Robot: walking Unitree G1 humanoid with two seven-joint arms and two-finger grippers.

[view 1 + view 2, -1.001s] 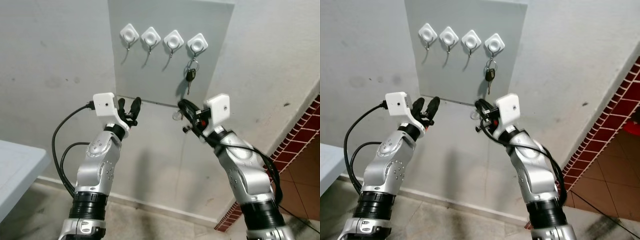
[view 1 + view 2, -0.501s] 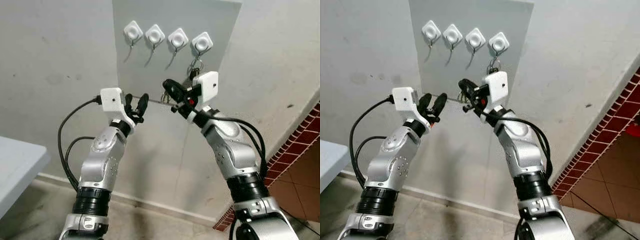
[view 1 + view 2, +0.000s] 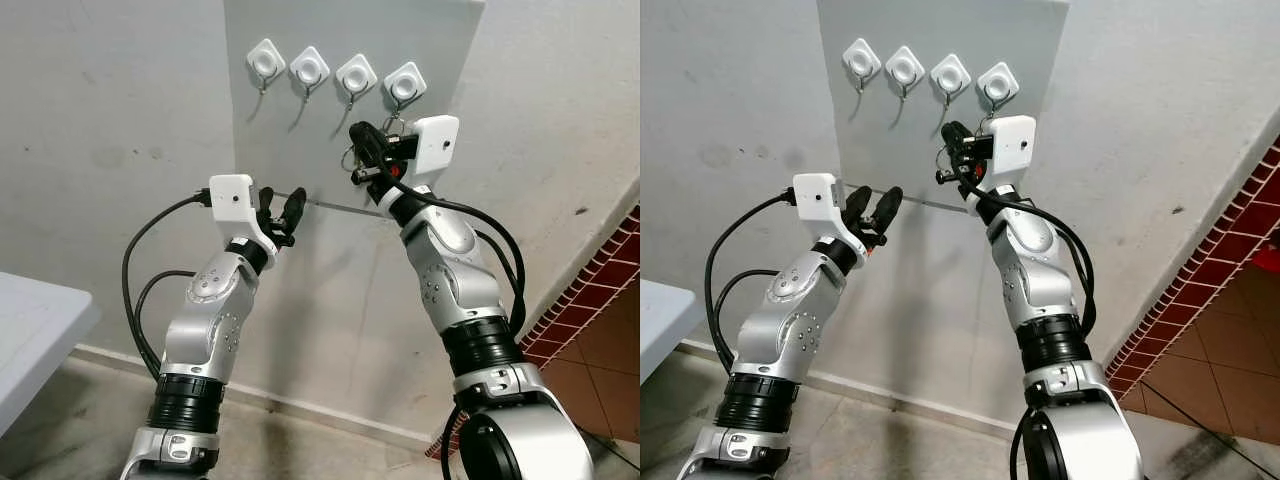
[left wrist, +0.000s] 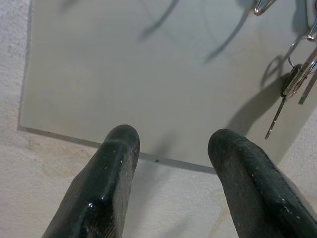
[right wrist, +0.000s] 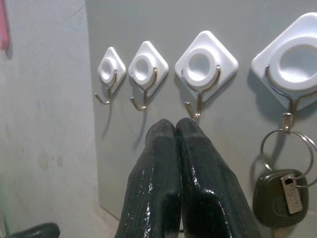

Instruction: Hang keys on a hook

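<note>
— Counting four white hooks (image 5: 200, 68) on the grey panel (image 3: 300, 150) from my seat. Keys?

— Two bunches of keys (image 5: 278, 191), one hanging from the rightmost hook (image 5: 297, 62) by its ring, one in my right gripper.

— Grippers?

— Two. My right gripper (image 5: 176, 126) is raised just under the third hook, fingers pressed together, holding a bunch of keys. My left gripper (image 4: 171, 141) sits by the panel's lower edge, fingers spread apart, empty.

Small tag (image 5: 292, 192) on key ring, at about 5 o'clock in right wrist view, beside dark key fob (image 5: 275, 198): bears printed digits, too small and tilted to read reliably. No other text, brand, label, number or sign readable on any surface.
</note>
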